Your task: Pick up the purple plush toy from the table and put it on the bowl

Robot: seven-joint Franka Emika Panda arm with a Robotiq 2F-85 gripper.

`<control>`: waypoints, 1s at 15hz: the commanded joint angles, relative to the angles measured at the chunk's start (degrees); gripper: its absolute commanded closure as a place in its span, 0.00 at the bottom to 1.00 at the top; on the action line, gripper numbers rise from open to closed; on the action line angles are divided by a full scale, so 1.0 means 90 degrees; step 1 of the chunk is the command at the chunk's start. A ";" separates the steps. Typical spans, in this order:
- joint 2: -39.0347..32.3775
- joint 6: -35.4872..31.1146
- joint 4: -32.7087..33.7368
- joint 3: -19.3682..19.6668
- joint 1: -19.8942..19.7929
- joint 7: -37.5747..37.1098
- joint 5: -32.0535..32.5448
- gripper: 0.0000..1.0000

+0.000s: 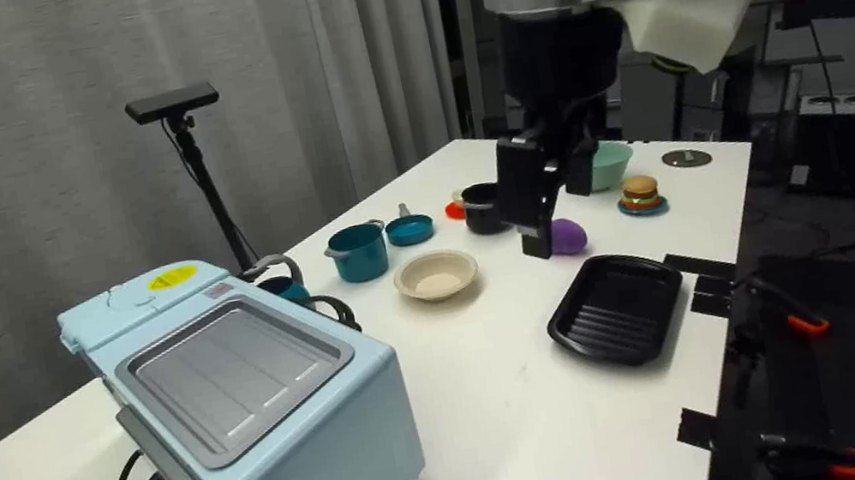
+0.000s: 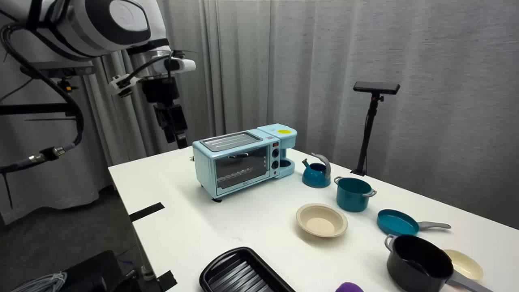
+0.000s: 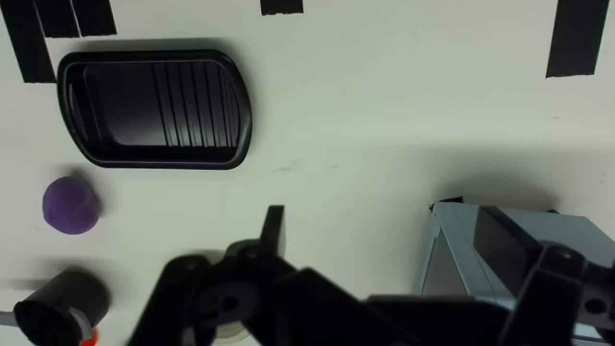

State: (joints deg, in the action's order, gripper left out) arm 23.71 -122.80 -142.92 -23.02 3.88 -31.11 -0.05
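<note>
The purple plush toy (image 1: 568, 236) sits on the white table (image 1: 499, 410), partly behind the gripper in that exterior view. In an exterior view only its top (image 2: 349, 288) shows at the bottom edge; in the wrist view it is whole (image 3: 71, 205) at the left. The cream-beige bowl (image 1: 436, 276) stands empty on the table, also in an exterior view (image 2: 322, 221); in the wrist view the gripper hides most of it (image 3: 231, 332). My gripper (image 3: 388, 230) is open and empty, fingers wide apart, raised above the table and away from the toy. It also shows in both exterior views (image 1: 559, 211) (image 2: 176, 142).
A light-blue toaster oven (image 2: 243, 162) stands near the gripper. A black ribbed tray (image 1: 620, 310) lies beside the toy. A black pot (image 1: 484, 213), teal pot (image 1: 358, 256), teal pan (image 1: 409, 231), kettle (image 2: 316, 176), mint bowl (image 1: 611, 164) and toy burger (image 1: 639, 191) stand around.
</note>
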 commanded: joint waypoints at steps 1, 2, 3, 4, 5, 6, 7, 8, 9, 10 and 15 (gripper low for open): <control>-0.0032 0.0013 0.0008 0.0166 0.0173 -0.0065 0.0086 0.00; -0.0034 0.0013 0.0008 0.0166 0.0174 -0.0065 0.0086 0.00; -0.0035 0.0013 0.0008 0.0166 0.0174 -0.0065 0.0086 0.00; -0.0035 0.0013 0.0008 0.0166 0.0174 -0.0065 0.0086 0.00; -0.0035 0.0013 0.0008 0.0166 0.0174 -0.0065 0.0086 0.00; -0.0035 0.0013 0.0008 0.0166 0.0174 -0.0065 0.0086 0.00; -0.0035 0.0013 0.0008 0.0166 0.0174 -0.0064 0.0086 0.00; -0.0035 0.0013 0.0008 0.0166 0.0174 -0.0064 0.0086 0.00; -0.0053 -0.0009 0.0015 0.0206 0.0148 0.0010 0.0136 0.00; -0.0072 -0.0028 0.0015 0.0269 0.0107 0.0091 0.0206 0.00; -0.0346 -0.0098 0.0067 0.0860 -0.0170 0.0603 0.0642 0.00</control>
State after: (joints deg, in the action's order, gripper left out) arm 22.60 -122.80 -142.91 -18.71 3.55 -29.14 3.48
